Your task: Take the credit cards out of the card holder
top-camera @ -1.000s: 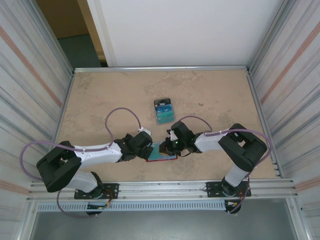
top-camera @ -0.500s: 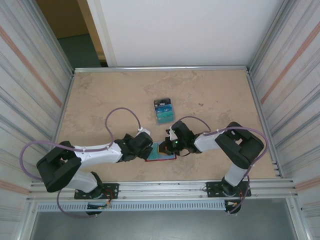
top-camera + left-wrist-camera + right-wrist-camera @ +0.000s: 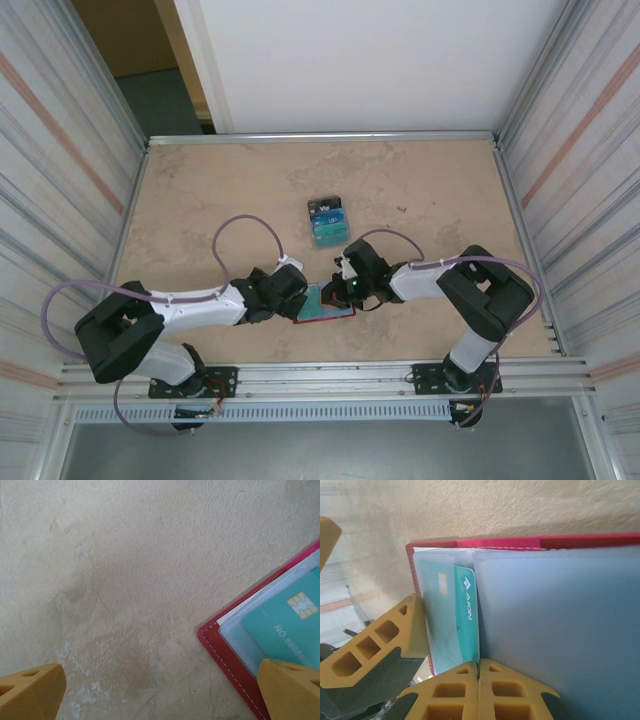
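Touching card holder (image 3: pixel 227 652) (left end effector (image 3: pixel 160 690)).

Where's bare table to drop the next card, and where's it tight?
Free: the wide patch from the card pile out to the left edge of the table; the matching patch out to its right edge; the back strip behind the pile. Tight: near centre, where the left gripper and right gripper meet over the card holder.

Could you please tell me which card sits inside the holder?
The teal card with the gold chip, under the red holder's clear sleeve; the others lie stacked on the table.
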`<state>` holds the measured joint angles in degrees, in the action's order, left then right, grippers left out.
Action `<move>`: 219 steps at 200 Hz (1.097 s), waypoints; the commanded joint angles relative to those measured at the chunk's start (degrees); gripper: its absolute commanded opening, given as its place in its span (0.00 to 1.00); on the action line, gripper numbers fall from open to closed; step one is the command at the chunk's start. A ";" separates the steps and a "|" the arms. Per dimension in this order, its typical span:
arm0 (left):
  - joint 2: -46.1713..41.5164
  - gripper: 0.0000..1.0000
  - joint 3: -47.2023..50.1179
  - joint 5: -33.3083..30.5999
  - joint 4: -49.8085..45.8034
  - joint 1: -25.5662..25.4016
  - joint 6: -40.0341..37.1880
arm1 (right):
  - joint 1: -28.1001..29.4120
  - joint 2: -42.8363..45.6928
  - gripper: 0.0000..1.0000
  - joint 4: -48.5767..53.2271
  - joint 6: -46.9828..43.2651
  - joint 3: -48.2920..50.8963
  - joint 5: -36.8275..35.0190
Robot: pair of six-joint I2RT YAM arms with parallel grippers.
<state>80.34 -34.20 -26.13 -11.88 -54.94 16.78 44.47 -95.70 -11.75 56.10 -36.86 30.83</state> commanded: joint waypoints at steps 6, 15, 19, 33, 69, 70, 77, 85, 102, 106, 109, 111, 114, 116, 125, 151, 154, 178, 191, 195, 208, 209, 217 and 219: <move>1.19 0.99 -0.59 -0.30 -2.36 -0.44 0.55 | -0.64 2.16 0.00 10.70 -3.63 -1.73 -5.63; 1.19 0.99 -0.64 -0.35 -2.41 -0.48 0.57 | -0.68 2.77 0.00 11.98 -4.18 -2.12 -6.24; 1.22 0.99 -0.69 -0.43 -2.41 -0.44 0.44 | -0.68 3.12 0.00 12.59 -4.42 -2.31 -6.54; 1.16 0.99 -0.84 -0.57 -2.50 -0.43 0.37 | -0.72 3.96 0.00 14.78 -5.26 -2.92 -7.68; 0.74 0.99 -1.38 -0.57 -2.29 -0.45 -0.25 | -0.68 5.85 0.00 18.69 -7.01 -4.09 -9.77; 0.76 0.99 -1.39 -0.58 -2.33 -0.44 -0.25 | -0.65 5.91 0.00 18.73 -7.03 -4.14 -9.84; 0.57 0.99 -1.55 -0.42 -2.32 -0.48 -0.34 | -0.68 6.22 0.00 19.31 -7.37 -4.35 -10.13; 0.33 0.99 -1.75 -0.29 -2.34 -0.46 -0.41 | -0.61 6.41 0.00 19.77 -7.58 -4.45 -10.26; -0.49 0.99 -2.10 0.11 -2.11 -0.45 -0.07 | -0.61 6.58 0.00 20.47 -8.01 -4.80 -10.50; -0.79 0.99 -2.23 0.30 -2.07 -0.44 -0.03 | -0.62 6.50 0.00 20.68 -8.10 -4.92 -10.52; -0.97 0.99 -2.23 0.37 -2.02 -0.43 0.04 | -0.58 6.57 0.00 20.85 -8.17 -5.06 -10.60; -1.08 0.99 -2.27 0.49 -1.94 -0.43 0.00 | -0.58 6.58 0.00 20.99 -8.23 -5.10 -10.61; -1.38 0.99 -2.35 0.56 -1.88 -0.46 0.03 | -0.58 6.62 0.00 21.12 -8.30 -5.19 -10.73; -1.49 0.99 -2.34 0.62 -1.82 -0.44 -0.01 | -0.54 6.59 0.00 21.21 -8.38 -5.36 -10.71; -2.34 0.99 -2.47 1.02 -1.52 -0.53 -0.08 | -0.52 6.58 0.00 21.77 -8.68 -5.49 -10.93; -4.60 0.99 -2.54 1.94 0.52 -1.12 -1.07 | -0.37 6.53 0.00 22.90 -9.34 -6.19 -11.62; -4.77 0.99 -2.50 2.14 0.87 -1.28 -1.20 | -0.36 6.50 0.00 22.99 -9.40 -6.20 -11.66; -4.36 0.99 -2.19 3.08 3.56 -1.85 -1.80 | -0.32 6.51 0.00 23.26 -9.51 -6.47 -11.80; -3.04 0.99 -2.30 3.17 3.99 -2.08 -1.76 | -0.34 6.43 0.00 23.26 -9.51 -6.60 -11.87; -2.50 0.99 -2.41 3.18 3.97 -2.10 -1.75 | -0.35 6.42 0.00 23.22 -9.51 -6.62 -11.85; -0.95 0.99 -2.59 2.89 4.06 -2.36 -2.01 | -0.30 6.35 0.00 23.26 -9.51 -6.69 -11.79; -0.79 0.99 -2.65 2.87 4.10 -2.36 -2.05 | -0.32 6.42 0.00 23.26 -9.47 -6.71 -11.77; 0.20 0.99 -2.80 2.84 4.23 -2.54 -2.17 | -0.35 6.32 0.00 23.26 -9.49 -6.64 -11.77; 0.42 0.99 -2.80 2.84 4.30 -2.54 -2.23 | -0.30 6.32 0.00 23.26 -9.51 -6.67 -11.72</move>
<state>78.24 -35.59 -23.49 -8.71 -56.77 15.66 44.23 -90.17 8.93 47.64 -42.54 20.78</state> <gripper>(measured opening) 0.987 0.048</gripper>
